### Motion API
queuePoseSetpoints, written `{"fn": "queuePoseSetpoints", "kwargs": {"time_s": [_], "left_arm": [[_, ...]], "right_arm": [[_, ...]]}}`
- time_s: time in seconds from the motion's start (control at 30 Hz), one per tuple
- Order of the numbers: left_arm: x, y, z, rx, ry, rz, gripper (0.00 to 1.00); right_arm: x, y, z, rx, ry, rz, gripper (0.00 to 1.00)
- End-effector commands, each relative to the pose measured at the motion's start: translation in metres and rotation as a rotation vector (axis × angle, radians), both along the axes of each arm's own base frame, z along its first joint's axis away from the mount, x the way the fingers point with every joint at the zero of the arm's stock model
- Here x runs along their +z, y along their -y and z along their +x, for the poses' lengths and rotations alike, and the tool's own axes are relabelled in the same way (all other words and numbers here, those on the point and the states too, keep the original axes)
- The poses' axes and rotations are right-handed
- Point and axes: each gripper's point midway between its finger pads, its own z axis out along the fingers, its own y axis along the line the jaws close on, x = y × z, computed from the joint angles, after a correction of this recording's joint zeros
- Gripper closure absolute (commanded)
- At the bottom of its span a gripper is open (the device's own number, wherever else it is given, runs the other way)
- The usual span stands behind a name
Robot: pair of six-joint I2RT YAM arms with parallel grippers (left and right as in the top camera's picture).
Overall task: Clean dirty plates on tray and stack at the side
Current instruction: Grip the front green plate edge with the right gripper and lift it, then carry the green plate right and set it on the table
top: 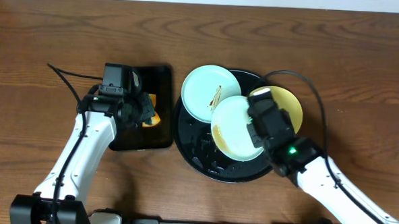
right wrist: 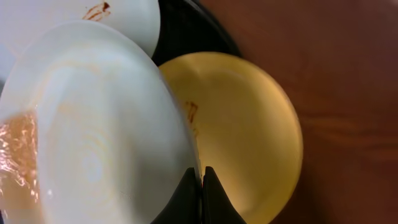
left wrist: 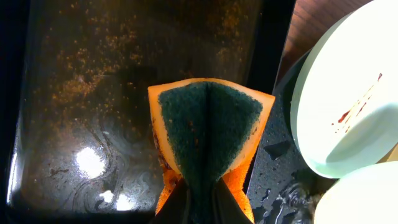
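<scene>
The round black tray [top: 191, 147] holds two plates. A mint-green plate [top: 206, 92] with brown streaks lies at its back left; it also shows in the left wrist view [left wrist: 336, 118]. My right gripper [right wrist: 201, 177] is shut on the rim of a second mint-green plate [top: 234, 128], tilted above the tray, with brown smears [right wrist: 93, 143]. The yellow plate [top: 289, 106] lies behind it at the tray's right [right wrist: 249, 124]. My left gripper [left wrist: 198, 193] is shut on a folded orange-and-green sponge [left wrist: 208, 127] over the rectangular black tray [top: 134, 139].
The rectangular black tray [left wrist: 87, 93] is wet and speckled with crumbs. Bare wood tabletop [top: 363, 78] lies right of the round tray and along the back. A black cable [top: 66, 79] runs left of the left arm.
</scene>
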Motion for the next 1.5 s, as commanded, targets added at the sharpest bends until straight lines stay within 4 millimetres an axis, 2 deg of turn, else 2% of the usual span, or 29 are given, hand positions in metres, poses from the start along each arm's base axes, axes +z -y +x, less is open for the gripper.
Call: {"fn": "queuePoseSetpoints", "kwargs": {"time_s": [0.0, 0.3, 0.6, 0.9, 1.47], "left_arm": [[0.001, 0.0, 0.001, 0.0, 0.004, -0.004, 0.92], [0.001, 0.0, 0.001, 0.0, 0.005, -0.004, 0.92], [0.001, 0.0, 0.001, 0.0, 0.005, -0.004, 0.92], [0.001, 0.0, 0.001, 0.0, 0.005, -0.004, 0.92], [0.001, 0.0, 0.001, 0.0, 0.005, -0.004, 0.92]], "right_arm": [[0.038, -0.001, 0.009, 0.009, 0.165, -0.169, 0.99], [0.074, -0.045, -0.003, 0.156, 0.353, -0.315, 0.99], [0.098, -0.068, -0.016, 0.248, 0.465, -0.46, 0.99], [0.115, -0.067, -0.019, 0.231, 0.524, -0.564, 0.99], [0.122, -0.063, -0.018, 0.162, 0.554, -0.519, 0.99]]}}
